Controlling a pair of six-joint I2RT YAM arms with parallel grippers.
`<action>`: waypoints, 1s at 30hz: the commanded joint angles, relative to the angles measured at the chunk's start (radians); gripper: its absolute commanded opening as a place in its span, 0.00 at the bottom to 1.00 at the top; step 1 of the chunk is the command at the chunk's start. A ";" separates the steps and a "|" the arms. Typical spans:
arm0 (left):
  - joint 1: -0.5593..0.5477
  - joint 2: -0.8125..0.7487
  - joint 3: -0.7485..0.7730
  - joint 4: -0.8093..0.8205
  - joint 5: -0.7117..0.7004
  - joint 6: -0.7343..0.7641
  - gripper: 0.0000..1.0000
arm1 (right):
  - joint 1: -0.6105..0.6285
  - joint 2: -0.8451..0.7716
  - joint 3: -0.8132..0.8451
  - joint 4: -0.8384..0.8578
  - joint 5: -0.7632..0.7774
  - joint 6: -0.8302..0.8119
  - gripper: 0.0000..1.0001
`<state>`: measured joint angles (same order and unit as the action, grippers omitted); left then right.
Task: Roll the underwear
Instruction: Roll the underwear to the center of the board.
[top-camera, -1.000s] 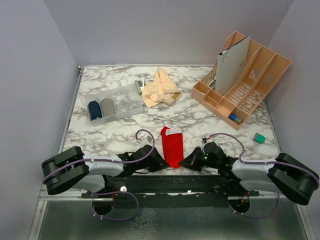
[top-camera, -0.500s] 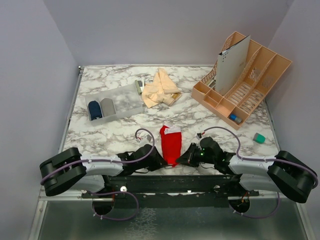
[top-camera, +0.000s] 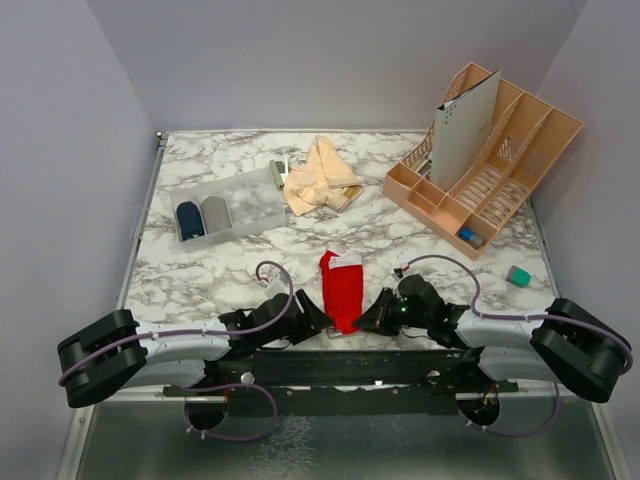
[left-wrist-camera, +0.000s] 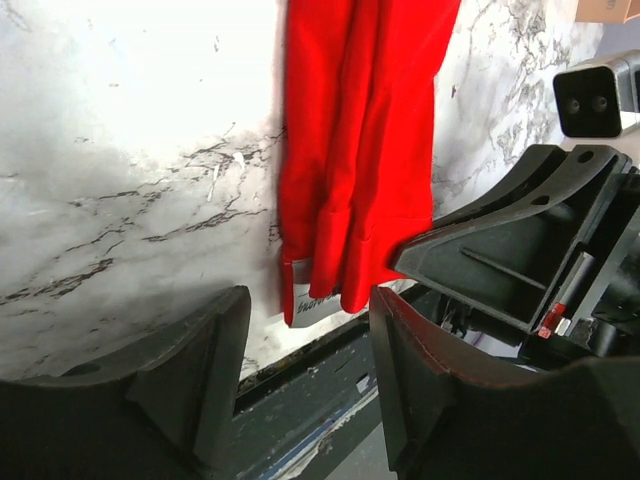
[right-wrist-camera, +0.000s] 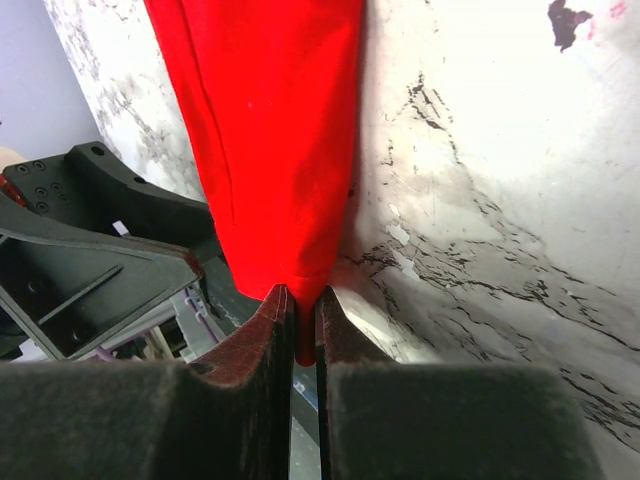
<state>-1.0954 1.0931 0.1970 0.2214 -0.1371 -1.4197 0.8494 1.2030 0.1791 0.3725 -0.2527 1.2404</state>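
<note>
**Red underwear lies long at the near edge, one corner pinched**

Red underwear (top-camera: 343, 290) lies on the marble table (top-camera: 200, 280), at the near edge and midway between my two arms. Far off at the back stand a slanted desk organizer (top-camera: 555, 130), a clear bin (top-camera: 250, 200) and a loose heap of peach underwear (top-camera: 320, 180), all well apart from the piece I am working on.

The red piece is folded into a narrow strip running away from me, with white-grey trim (top-camera: 346, 262) at its far end. The cloth is bright, matte and smooth, with soft lengthwise folds. A small label (left-wrist-camera: 303, 305) pokes out at the near hem.

I judge it light, limp and thin. It will sag and spread unless both near corners are carried together, and the folded layers may slide over each other. The near hem is the place to hold it, a corner on each side, so the roll starts square.

My right tool (right-wrist-camera: 301, 295) is clamped on the near right corner, its fingers almost together on a thin fold of cloth. My left tool (left-wrist-camera: 308, 300) stands with its fingers apart, the near left hem just ahead of the gap and gripped by nothing.
</note>
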 joint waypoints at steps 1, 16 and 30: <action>0.002 0.093 -0.033 -0.118 -0.026 0.044 0.59 | 0.000 0.015 -0.007 -0.001 -0.008 -0.003 0.13; 0.001 0.200 0.007 -0.085 0.010 0.078 0.46 | 0.000 0.011 -0.018 0.012 -0.011 0.002 0.13; 0.000 0.234 0.050 -0.086 0.028 0.148 0.20 | 0.000 0.026 -0.018 0.038 -0.031 -0.002 0.13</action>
<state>-1.0935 1.2835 0.2764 0.3168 -0.1162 -1.3251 0.8494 1.2198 0.1764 0.3908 -0.2577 1.2407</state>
